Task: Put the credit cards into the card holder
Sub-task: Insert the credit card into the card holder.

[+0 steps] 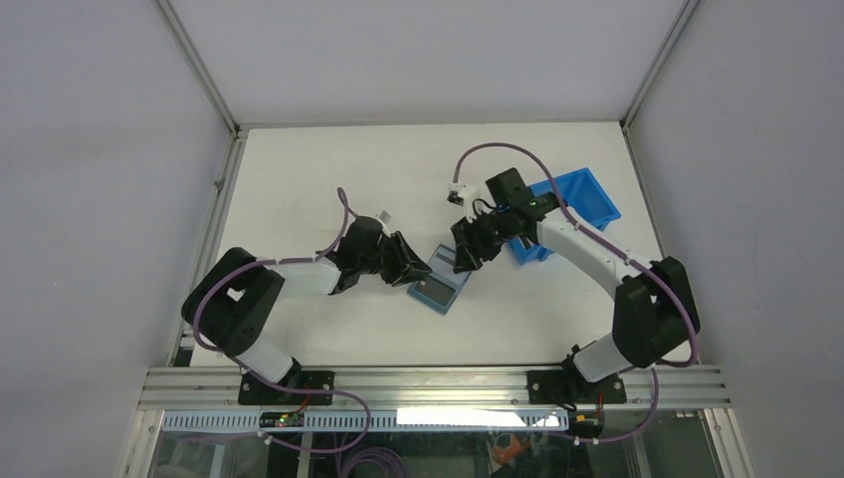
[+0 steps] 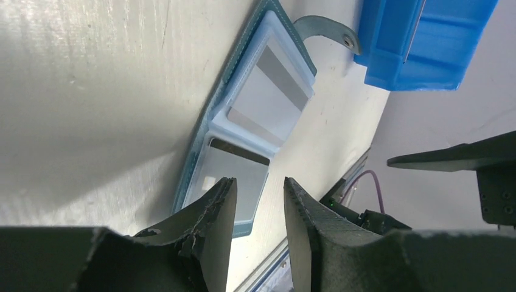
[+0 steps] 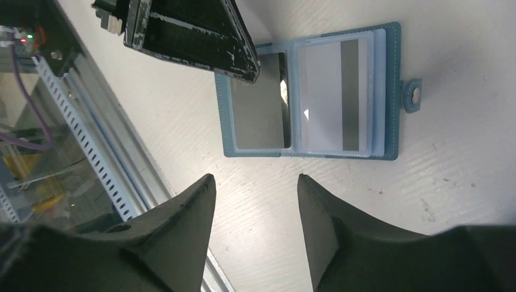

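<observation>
— Starting with the holder: lying spread open and flat on the table, between the two claws, showing its pale blue inside.
— Seeing the same from the right wrist. Carrying cards in both facing pockets: showing one light grey with a dark stripe on the leaf by the tab, and another, greyer in shadow, on the other leaf.
— Turning to the left claw: standing open by only a narrow gap, gripping nothing, hanging right over the outer edge of the leaf farthest from the tab.
— Touching it?
— Failing to tell from these views. Crossing one corner of that leaf in the right wrist view, nothing surer than that.
— And checking the right claw?
— Gaping somewhat wider, holding nothing either, hovering over the edge of the leaf by the tab, clear of it.
— Noting the bin?
— Sitting at the far right of the table, partly hidden under the right arm, lying apart from the holder on its tab side.
</observation>
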`<action>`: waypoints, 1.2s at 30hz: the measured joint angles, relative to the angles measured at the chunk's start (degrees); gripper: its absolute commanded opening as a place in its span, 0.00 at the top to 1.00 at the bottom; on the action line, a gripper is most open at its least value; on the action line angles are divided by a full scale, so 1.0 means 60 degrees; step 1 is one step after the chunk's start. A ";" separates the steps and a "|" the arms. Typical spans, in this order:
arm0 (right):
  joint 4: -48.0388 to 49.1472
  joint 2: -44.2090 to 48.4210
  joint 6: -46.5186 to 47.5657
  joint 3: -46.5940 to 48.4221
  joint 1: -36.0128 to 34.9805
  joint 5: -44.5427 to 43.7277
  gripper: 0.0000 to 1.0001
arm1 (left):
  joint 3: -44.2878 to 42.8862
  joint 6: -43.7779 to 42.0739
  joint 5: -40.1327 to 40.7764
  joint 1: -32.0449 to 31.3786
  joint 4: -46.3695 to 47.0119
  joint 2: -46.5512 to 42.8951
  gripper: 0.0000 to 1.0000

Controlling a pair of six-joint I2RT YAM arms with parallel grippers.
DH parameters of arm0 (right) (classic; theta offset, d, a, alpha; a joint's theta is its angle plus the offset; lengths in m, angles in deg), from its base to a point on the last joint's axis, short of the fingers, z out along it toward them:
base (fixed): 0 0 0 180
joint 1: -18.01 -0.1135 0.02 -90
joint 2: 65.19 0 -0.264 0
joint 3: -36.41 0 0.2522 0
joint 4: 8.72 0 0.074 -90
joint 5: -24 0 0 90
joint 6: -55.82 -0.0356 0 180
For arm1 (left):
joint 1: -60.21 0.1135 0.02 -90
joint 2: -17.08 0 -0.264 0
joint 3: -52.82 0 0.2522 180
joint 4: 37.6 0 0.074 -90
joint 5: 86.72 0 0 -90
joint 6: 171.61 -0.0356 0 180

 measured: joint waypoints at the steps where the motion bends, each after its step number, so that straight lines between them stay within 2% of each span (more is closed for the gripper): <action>1: -0.0011 0.0164 0.0066 -0.0084 0.0189 0.0259 0.40 | -0.0036 -0.0131 0.0073 -0.0004 -0.0262 -0.0197 0.64; 5: -0.0098 0.0594 0.0266 -0.0324 0.0969 0.1206 0.28 | -0.0095 -0.0714 0.0415 -0.0004 -0.1392 -0.1111 0.64; 8: -0.0182 0.0685 0.0568 -0.0346 0.1410 0.1869 0.26 | -0.0237 -0.1424 0.0954 -0.0004 -0.2885 -0.2386 0.63; 10: -0.0324 0.0685 0.0925 -0.0346 0.1519 0.2288 0.25 | -0.0393 -0.1934 0.1417 -0.0004 -0.3810 -0.3468 0.56; 14: -0.1086 0.0627 0.2124 -0.0299 0.1483 0.2943 0.25 | -0.0630 -0.2772 0.2441 -0.0004 -0.5125 -0.5883 0.39; 18: -0.1843 0.0062 0.2922 0.0106 0.1457 0.3169 0.26 | -0.0408 -0.3162 0.3464 -0.0004 -0.5701 -0.8178 0.02; 22: -0.2055 -0.0535 0.3071 0.0393 0.1366 0.3002 0.27 | 0.0783 -0.2790 0.4200 -0.0004 -0.5581 -1.0032 0.01; 29: -0.2146 -0.1330 0.2874 0.0849 0.0885 0.2233 0.28 | 0.4273 -0.0273 0.4433 -0.0004 -0.4626 -1.2080 0.02; 32: -0.2142 -0.1668 0.2670 0.1082 0.0831 0.1923 0.29 | 0.4972 0.0528 0.4422 -0.0004 -0.4677 -1.2524 0.03; 36: -0.2113 -0.2007 0.2473 0.1195 0.0809 0.1621 0.29 | 0.4943 0.0962 0.4353 -0.0004 -0.4594 -1.2437 0.08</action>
